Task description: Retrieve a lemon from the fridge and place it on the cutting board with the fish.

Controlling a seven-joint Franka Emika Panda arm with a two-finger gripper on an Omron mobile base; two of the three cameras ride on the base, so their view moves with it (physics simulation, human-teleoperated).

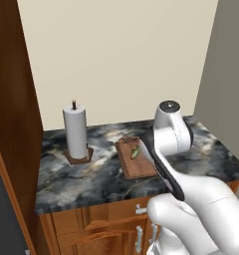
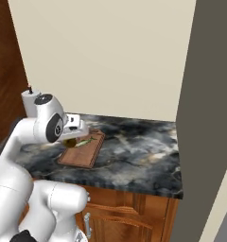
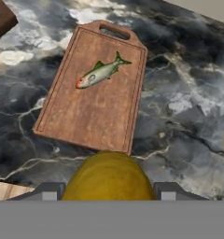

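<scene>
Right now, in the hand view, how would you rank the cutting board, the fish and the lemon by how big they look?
1. The cutting board looks largest.
2. The lemon, held in the claw, looks next, but it sits right against the camera and is partly cut off, so its size is exaggerated.
3. The fish looks smallest.

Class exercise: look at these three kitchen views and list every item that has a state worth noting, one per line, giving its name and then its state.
Lemon: held between the fingers, above the counter, not yet on the board.
Tool: shut on the lemon.
Cutting board: flat on the counter, mostly bare.
Fish: lying on the board's handle-end half.
Paper towel roll: upright on its wooden base.
Counter: dark marble, carrying the board.
Cabinet drawers: closed.
</scene>
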